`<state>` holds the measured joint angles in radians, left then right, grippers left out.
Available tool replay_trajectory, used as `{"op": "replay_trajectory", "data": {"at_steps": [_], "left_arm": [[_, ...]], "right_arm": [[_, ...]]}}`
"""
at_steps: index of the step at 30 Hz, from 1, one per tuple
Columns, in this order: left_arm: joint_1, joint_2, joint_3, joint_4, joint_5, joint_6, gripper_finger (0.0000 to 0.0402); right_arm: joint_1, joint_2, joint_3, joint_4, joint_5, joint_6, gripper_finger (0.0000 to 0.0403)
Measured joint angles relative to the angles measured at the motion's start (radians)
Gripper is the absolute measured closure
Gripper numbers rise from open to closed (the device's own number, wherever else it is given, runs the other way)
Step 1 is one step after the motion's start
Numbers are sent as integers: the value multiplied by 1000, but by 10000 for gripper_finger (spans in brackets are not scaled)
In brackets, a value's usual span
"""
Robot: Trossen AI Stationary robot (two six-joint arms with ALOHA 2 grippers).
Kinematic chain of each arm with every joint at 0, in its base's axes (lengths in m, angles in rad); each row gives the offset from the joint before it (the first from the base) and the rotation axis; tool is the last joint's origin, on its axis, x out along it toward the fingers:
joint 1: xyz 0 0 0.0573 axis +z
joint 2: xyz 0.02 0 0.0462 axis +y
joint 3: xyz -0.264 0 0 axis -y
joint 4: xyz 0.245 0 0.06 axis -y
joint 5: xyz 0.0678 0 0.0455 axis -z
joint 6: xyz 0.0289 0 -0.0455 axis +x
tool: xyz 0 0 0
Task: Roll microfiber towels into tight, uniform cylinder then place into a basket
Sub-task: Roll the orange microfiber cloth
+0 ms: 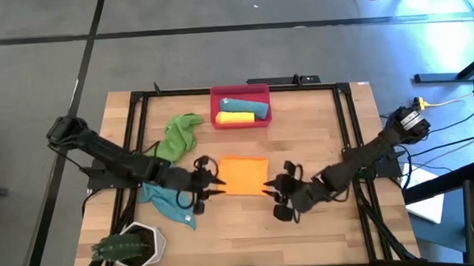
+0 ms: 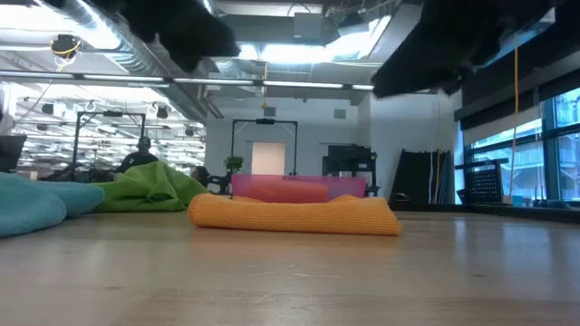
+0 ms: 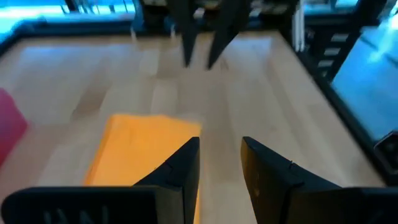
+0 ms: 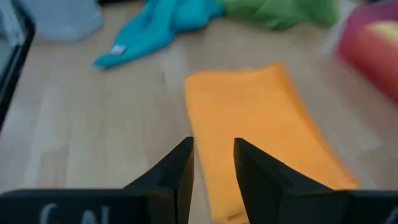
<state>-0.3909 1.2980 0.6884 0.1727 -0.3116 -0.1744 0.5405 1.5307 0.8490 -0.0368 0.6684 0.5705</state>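
Both grippers, left [image 1: 218, 182] and right [image 1: 267, 186], partly parted, empty, flanking folded orange towel [image 1: 243, 175] edges.

High cam looks straight down, low cam level across table [image 1: 325, 218]; wrists close; all share orange towel [image 1: 244, 175].

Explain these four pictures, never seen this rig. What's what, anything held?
Two dark robot arms work at a wooden table. One camera looks straight down, one sits at table height, one rides each wrist. The left pincer and right pincer flank a folded orange cloth, fingers slightly apart, holding nothing. A red-pink plastic basket already contains a teal roll and a yellow roll. A crumpled green cloth, a teal cloth and a white potted plant lie on the left side.
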Motion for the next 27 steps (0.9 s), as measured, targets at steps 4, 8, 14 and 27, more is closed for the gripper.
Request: {"op": "replay_trajectory", "data": {"at_steps": [4,8,14,27], "left_arm": [[-82,0,0,40,-117,-3,295],[-122,27,1,58,-187,-3,295],[-105,84,1,96,-124,115,295],[236,2,1,98,349,282,295]], "right_arm": [[48,15,0,2,225,50,288],[10,69,0,-5,248,110,288],[-144,159,-2,-11,52,15,304],[-377,109,-2,-10,-209,-265,398]]}}
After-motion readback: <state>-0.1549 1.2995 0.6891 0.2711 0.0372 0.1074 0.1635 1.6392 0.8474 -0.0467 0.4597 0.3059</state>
